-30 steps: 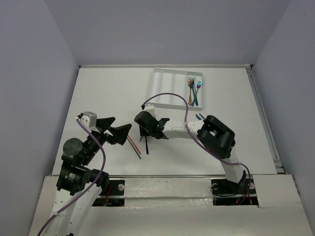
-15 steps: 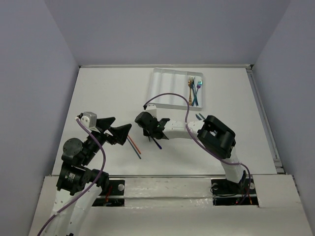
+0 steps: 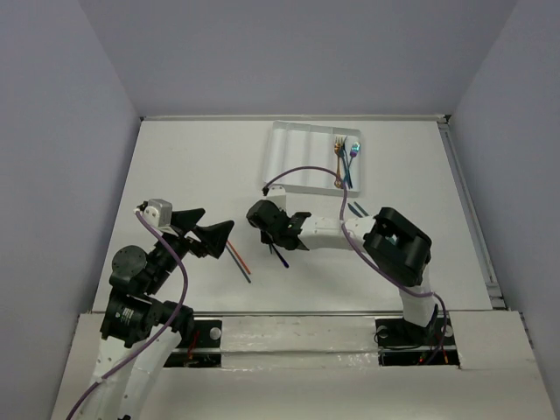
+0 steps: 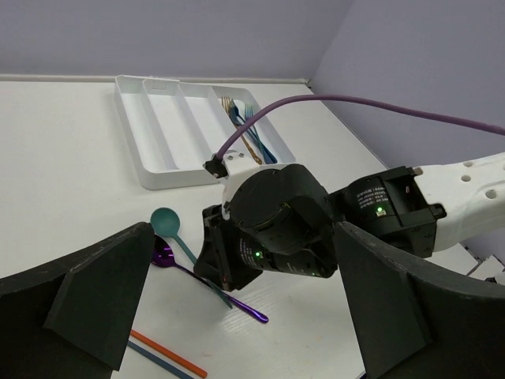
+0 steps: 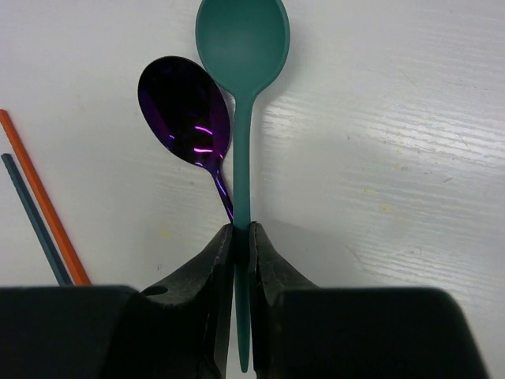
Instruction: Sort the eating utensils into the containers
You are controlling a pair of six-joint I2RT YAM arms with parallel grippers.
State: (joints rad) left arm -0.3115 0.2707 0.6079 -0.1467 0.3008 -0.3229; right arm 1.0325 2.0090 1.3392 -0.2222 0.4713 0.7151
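Note:
My right gripper is shut on the handle of a teal spoon, whose bowl points away from the fingers. A purple spoon lies on the table beside it, its handle running under the fingers. An orange chopstick and a teal chopstick lie to the left. In the top view the right gripper is at mid-table, below the white tray. The tray's right compartment holds forks and spoons. My left gripper is open and empty, just left of the chopsticks.
Two more teal sticks lie between the right forearm and the tray. The left wrist view shows the right gripper's body between the left fingers, with the tray beyond it. Walls close the table at the back and sides.
My right gripper has closed on the teal spoon's handle. The right arm's elbow has shifted to the right. The left arm has not moved.

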